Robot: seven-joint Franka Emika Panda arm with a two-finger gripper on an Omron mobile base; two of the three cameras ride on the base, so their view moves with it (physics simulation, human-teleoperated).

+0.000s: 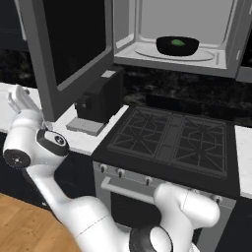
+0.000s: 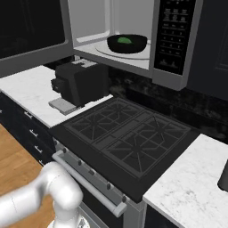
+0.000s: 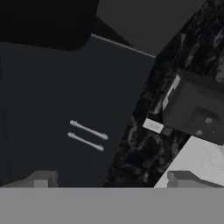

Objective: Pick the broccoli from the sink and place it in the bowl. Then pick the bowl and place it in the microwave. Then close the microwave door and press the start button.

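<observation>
So the bowl (image 1: 177,46) with broccoli (image 1: 177,43) is already in the microwave (image 2: 173,40) — the gripper (image 3: 113,179), wide open and empty, should push the microwave door (image 1: 69,44) near its free edge.

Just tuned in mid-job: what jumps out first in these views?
The microwave above the stove gapes open, with the black bowl on its turntable and the green broccoli inside the bowl. The microwave door hangs wide open to the left, over the coffee machine. The gripper is open and empty at far left, beside the door.
</observation>
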